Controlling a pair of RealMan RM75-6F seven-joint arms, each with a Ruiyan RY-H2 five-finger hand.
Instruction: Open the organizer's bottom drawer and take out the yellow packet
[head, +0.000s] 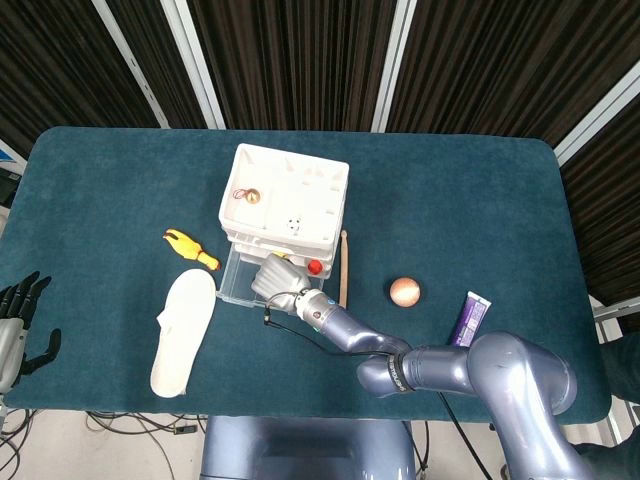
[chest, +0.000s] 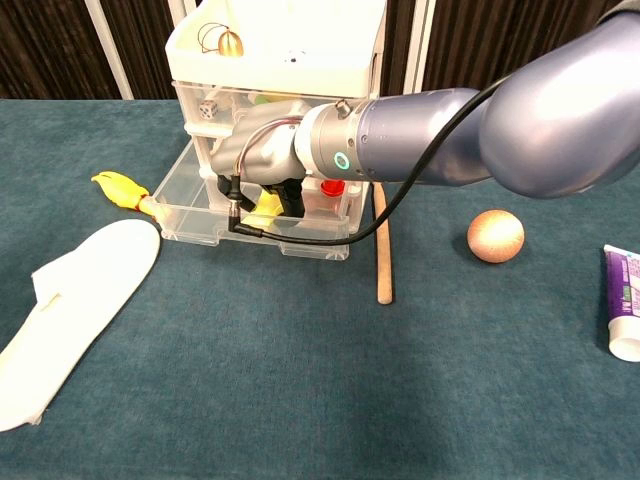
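Note:
The white organizer (head: 285, 195) stands mid-table with its clear bottom drawer (chest: 200, 215) pulled out toward me. My right hand (chest: 265, 155) reaches down into that drawer, its dark fingers (chest: 292, 197) curled around the yellow packet (chest: 265, 208), which still lies low in the drawer. In the head view my right hand (head: 278, 277) covers the packet. A small red object (chest: 332, 185) sits in the drawer's right end. My left hand (head: 20, 320) hangs off the table's near left edge, fingers apart and holding nothing.
A wooden stick (chest: 381, 245) lies just right of the drawer. An orange ball (chest: 495, 235) and a purple tube (chest: 628, 300) are further right. A yellow toy chicken (chest: 122, 188) and a white insole (chest: 70, 300) lie left of the drawer.

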